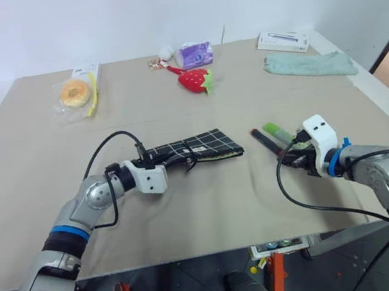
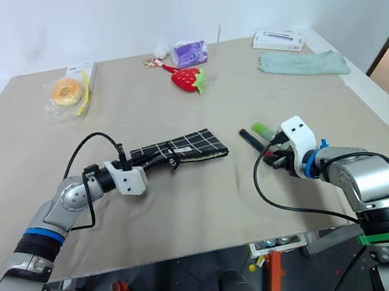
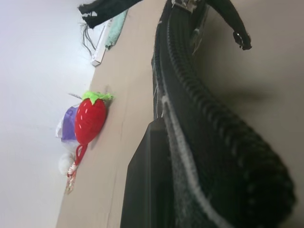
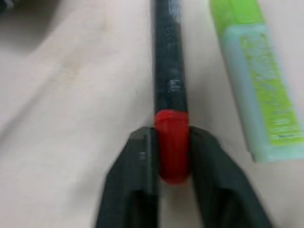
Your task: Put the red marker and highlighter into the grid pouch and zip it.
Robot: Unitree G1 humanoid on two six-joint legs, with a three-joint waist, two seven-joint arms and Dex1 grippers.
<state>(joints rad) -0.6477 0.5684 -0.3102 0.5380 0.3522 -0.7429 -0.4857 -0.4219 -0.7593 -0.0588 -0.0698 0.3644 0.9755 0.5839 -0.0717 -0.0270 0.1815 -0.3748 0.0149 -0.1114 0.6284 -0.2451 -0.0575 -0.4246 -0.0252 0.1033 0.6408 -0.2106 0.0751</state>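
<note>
The right tool (image 4: 173, 142) pinches the red marker (image 4: 169, 71) by its red end; the highlighter (image 4: 256, 80) lies just beside it (both on the table (image 1: 210, 202)). The left tool (image 1: 159, 164) clamps the grid pouch (image 1: 195, 147) by one end.

Left arm reaches in from seven o'clock, elbow bent, forearm angling toward the table's middle, and its gripper (image 1: 162, 166) points level toward three o'clock. Its fingers (image 3: 147, 190) are pinched tight on the pouch's (image 1: 202, 146) near end, fabric pressed against the dark pad in the wrist view. Right arm comes in from five o'clock, forearm swung toward nine, wrist tipped downward. The right gripper (image 4: 173, 156) sits low at the table, both black fingers (image 4: 137, 180) clamped either side of the marker's (image 4: 168, 71) red end, pads touching it left and right.
</note>
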